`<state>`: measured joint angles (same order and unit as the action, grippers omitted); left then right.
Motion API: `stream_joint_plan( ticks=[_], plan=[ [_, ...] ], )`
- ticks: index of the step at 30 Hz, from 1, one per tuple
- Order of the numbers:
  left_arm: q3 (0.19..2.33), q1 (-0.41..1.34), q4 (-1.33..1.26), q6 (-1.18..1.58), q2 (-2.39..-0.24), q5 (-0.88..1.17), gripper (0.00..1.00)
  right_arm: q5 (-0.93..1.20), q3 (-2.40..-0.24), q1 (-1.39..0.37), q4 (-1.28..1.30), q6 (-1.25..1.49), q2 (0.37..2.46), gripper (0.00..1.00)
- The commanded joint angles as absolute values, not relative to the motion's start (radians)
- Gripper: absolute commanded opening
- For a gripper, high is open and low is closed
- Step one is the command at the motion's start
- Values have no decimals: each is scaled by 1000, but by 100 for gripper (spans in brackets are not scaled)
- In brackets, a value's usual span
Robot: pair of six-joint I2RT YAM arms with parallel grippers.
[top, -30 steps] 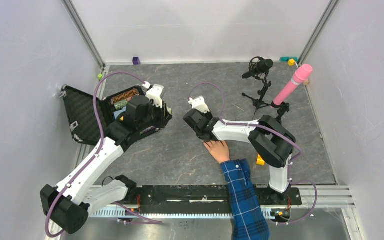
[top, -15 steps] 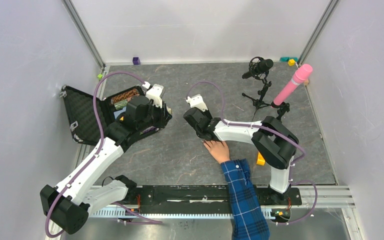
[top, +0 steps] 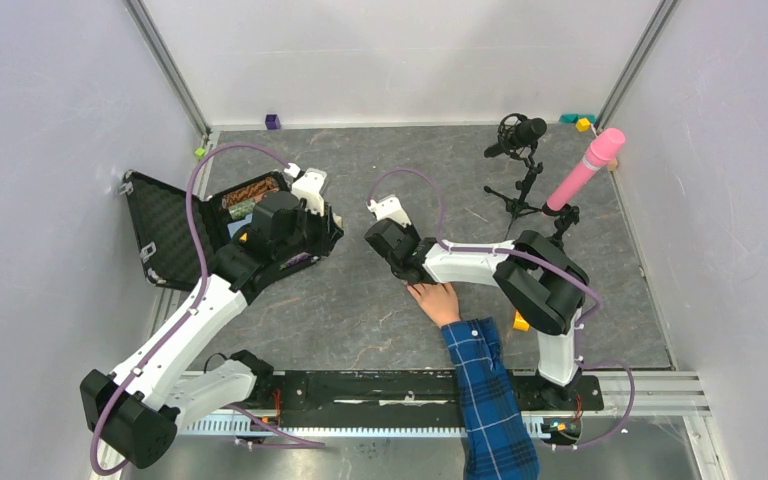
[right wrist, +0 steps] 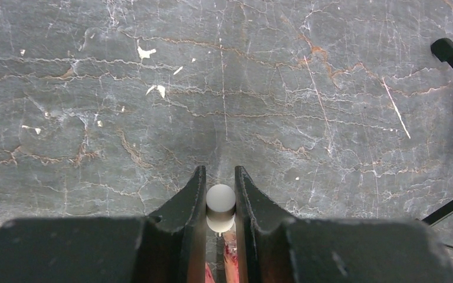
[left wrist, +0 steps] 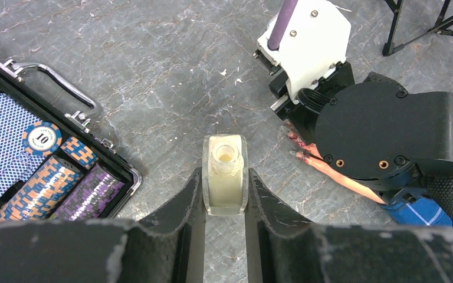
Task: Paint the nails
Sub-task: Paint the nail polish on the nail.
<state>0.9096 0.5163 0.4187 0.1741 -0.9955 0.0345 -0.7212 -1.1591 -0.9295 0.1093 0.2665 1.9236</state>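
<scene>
A pale hand (top: 438, 301) with a blue plaid sleeve (top: 485, 385) lies flat on the grey mat. My right gripper (top: 409, 279) stands over its fingertips, shut on a small white brush cap (right wrist: 220, 201). Below the cap, fingers with reddish-pink nails (right wrist: 230, 252) show between the jaws. In the left wrist view two pinkish nails (left wrist: 297, 155) stick out from under the right wrist. My left gripper (top: 326, 222) is shut on a small open bottle (left wrist: 225, 175) of pale liquid and holds it upright, left of the hand.
An open black case (top: 173, 228) with poker chips (left wrist: 46, 177) lies at the left. A microphone on a tripod (top: 520, 140) and a pink cylinder on a stand (top: 585, 170) are at the back right. A yellow block (top: 521, 321) lies by the right arm.
My right gripper with the cap has shifted slightly left over the fingertips. The left arm and the bottle have not moved.
</scene>
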Motion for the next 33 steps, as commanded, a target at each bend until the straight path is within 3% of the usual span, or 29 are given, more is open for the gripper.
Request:
stream_joint_plan(
  ticks=[1, 33],
  plan=[
    [910, 512, 394, 178, -977, 25, 5, -738, -1189, -929, 90, 266, 1936, 0],
    [910, 511, 394, 178, -975, 24, 5, -818, -1135, -886, 113, 290, 1884, 0]
  ],
)
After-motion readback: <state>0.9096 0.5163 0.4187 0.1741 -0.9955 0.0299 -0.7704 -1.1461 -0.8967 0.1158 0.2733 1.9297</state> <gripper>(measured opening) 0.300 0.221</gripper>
